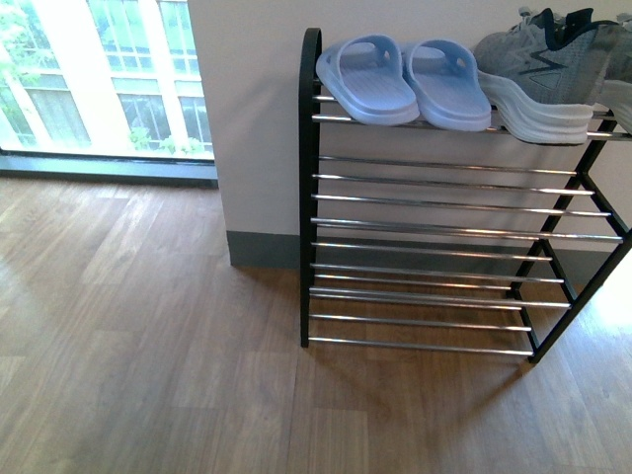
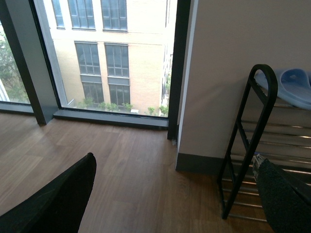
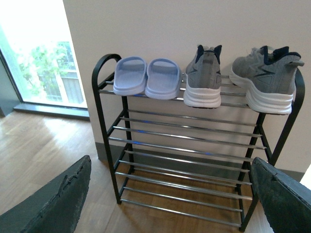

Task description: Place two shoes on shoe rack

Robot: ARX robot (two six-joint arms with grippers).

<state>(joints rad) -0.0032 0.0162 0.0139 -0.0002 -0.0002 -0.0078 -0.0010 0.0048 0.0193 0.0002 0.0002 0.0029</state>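
The rack [image 1: 434, 247] stands against a pale wall [image 1: 257, 118] on a wood floor [image 1: 148, 346], its black uprights carrying tiers of chrome rods; all four shoes sit on the rack's top tier, the lower tiers bare; two pale blue slides [image 3: 148, 76] lie side by side and touching at the rack's window end, toes pointing out from the wall; next along the tier a grey sneaker [image 3: 203, 80] stands heel outward, just beside the slides; a second grey sneaker [image 3: 267, 77] sits at the rack's far end, turned sideways, apart from the first; a window [image 1: 109, 79] fills the wall beyond the rack's slide end; the left gripper [image 2: 175, 204] shows two dark fingers [image 2: 58, 204] spread wide with nothing between them, the rack's upright seen in the gap; the right gripper [image 3: 170, 204] is likewise spread wide and holds nothing, its fingers [image 3: 53, 204] framing the rack's lower tiers.
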